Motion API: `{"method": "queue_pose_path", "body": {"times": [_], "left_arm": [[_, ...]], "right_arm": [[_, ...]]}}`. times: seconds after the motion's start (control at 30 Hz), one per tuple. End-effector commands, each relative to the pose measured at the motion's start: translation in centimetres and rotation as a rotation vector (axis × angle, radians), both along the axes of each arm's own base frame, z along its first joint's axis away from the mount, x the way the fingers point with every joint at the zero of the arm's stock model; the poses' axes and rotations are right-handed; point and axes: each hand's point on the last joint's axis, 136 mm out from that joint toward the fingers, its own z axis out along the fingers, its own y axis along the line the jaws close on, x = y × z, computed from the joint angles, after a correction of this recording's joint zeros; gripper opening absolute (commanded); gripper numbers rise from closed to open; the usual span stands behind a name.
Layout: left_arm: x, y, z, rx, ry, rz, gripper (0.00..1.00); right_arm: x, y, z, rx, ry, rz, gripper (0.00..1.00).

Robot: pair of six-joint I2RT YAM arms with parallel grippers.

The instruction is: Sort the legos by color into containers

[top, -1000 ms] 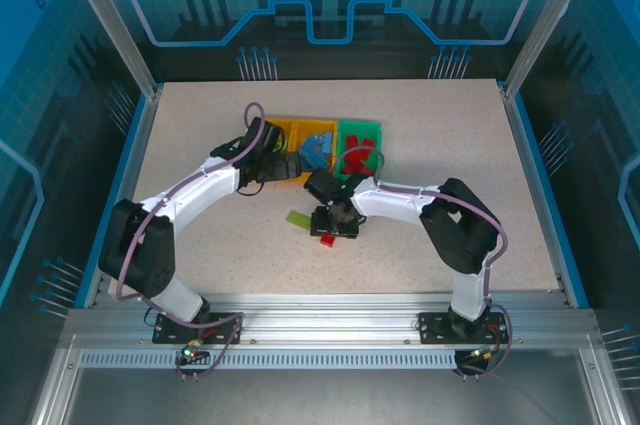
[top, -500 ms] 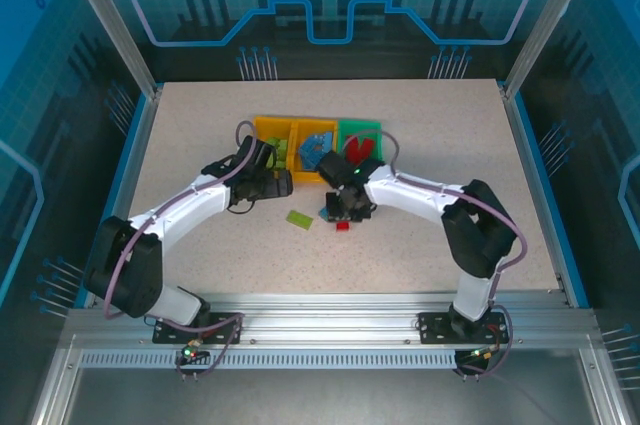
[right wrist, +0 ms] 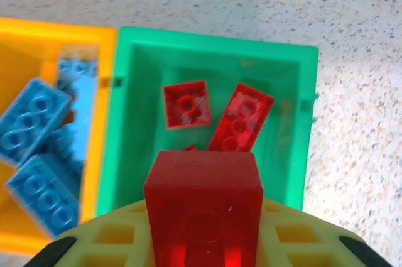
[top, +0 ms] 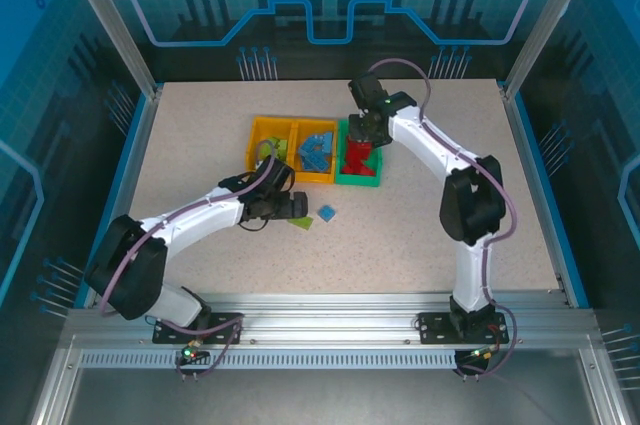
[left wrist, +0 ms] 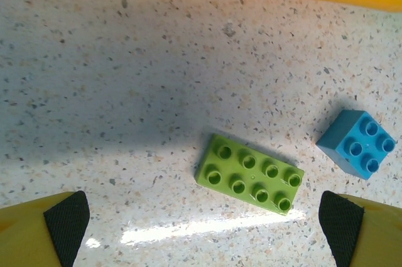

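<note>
Left gripper (left wrist: 204, 226) wide, lime lego (left wrist: 249, 182) low centre between the jaws, touching neither. Right gripper (top: 364, 132) clamped on red lego (right wrist: 204, 207), bottom centre, above green bin (right wrist: 122, 122).

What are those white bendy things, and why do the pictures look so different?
They are two robot arms sorting toy bricks by colour. One picture looks down from above; the other two come from a small camera on each wrist. The left gripper is open over a lime green brick, with a blue brick beside it on the speckled table. The right gripper is shut on a red brick above the green bin, where other red bricks lie.
</note>
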Motion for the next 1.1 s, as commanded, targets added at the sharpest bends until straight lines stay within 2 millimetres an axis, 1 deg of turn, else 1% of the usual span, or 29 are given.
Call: {"method": "queue_pose_path", "body": {"times": [0.0,0.1,0.23,0.3,0.47,0.67,0.9,1.03,1.07], "left_arm": [[-0.5,-0.8,-1.2,0.012,0.029,-0.084,0.99],[-0.6,-1.0,-1.6,0.030,0.032,-0.148,0.99],[-0.8,-2.0,-1.8,0.041,0.029,-0.260,0.99],[-0.9,-2.1,-1.9,0.062,0.020,-0.302,0.99],[-1.2,-3.1,-2.6,0.091,0.029,-0.404,0.99],[-1.1,-3.7,-4.1,0.123,0.070,-0.444,0.99],[-0.5,-4.4,-4.9,0.149,0.097,-0.435,0.99],[-0.4,-4.8,-5.6,0.164,0.117,-0.445,0.98],[-0.4,-4.8,-5.8,0.173,0.126,-0.445,0.97]], "right_arm": [[0.6,-1.3,-2.0,-0.058,0.077,0.031,0.31],[1.5,-1.3,-2.7,-0.082,0.087,0.041,0.35],[2.0,-1.5,-3.3,-0.114,0.090,0.048,0.44],[2.2,-1.6,-3.6,-0.121,0.096,0.050,0.47],[2.1,-2.5,-4.6,-0.137,0.125,0.037,0.60],[1.5,-3.0,-5.0,-0.140,0.141,0.027,0.62],[0.6,-4.1,-5.1,-0.128,0.151,0.003,0.64],[0.2,-4.5,-4.3,-0.120,0.138,-0.007,0.64],[0.1,-4.7,-4.0,-0.119,0.132,-0.011,0.64]]}}
